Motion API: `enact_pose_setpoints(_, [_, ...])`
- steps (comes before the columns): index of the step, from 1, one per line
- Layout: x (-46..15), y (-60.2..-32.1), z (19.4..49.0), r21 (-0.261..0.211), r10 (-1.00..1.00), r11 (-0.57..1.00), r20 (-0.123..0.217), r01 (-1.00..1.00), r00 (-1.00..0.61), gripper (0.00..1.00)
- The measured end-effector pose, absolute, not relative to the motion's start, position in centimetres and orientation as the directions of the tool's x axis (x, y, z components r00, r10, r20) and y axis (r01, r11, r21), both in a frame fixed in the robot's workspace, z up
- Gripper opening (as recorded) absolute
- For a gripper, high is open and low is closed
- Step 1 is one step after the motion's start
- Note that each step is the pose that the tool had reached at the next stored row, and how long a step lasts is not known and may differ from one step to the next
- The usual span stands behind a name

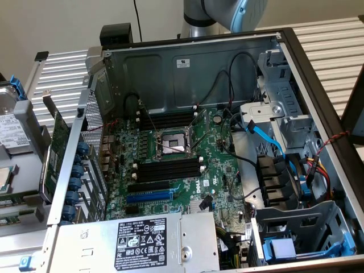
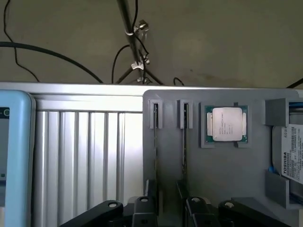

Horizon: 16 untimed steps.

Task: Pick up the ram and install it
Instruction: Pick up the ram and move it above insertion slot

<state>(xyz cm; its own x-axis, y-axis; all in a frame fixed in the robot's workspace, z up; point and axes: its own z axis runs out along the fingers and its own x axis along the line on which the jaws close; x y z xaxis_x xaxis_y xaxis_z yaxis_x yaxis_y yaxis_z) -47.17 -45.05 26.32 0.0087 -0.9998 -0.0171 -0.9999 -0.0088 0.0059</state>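
Tool [image 2: 166, 191] stood open and empty. The ram [image 2: 155, 142] sat edge-up in the slotted tray [image 2: 227, 177], just ahead. Judged light, stiff, fragile; grip flat faces mid-length.

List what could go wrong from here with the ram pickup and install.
1. Two ram sticks stand on edge close together in the gray tray; the open end effector might clip the neighbour.
2. The CPU lies bare beside them; a sideways drift may hit it.
3. Black cables hang near the memory slots; they might snag on insertion.
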Motion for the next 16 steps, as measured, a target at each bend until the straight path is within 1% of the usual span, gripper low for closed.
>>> enact_pose_setpoints(10, [-46.6, -45.4, 24.5, 0.007, -1.000, -0.009, -0.017, -1.000, 0.009, 0.31])
enact_pose_setpoints(11, [-46.6, -45.4, 24.3, 0.008, -1.000, -0.009, -0.017, -1.000, 0.009, 0.33])
enact_pose_setpoints(12, [-46.5, -45.5, 24.2, 0.008, -1.000, -0.009, -0.017, -1.000, 0.009, 0.33])
enact_pose_setpoints(13, [-46.5, -45.5, 24.0, 0.009, -1.000, -0.009, -0.017, -1.000, 0.009, 0.39])
enact_pose_setpoints(16, [-46.3, -45.5, 23.5, 0.010, -1.000, -0.009, -0.017, -1.000, 0.009, 0.39])
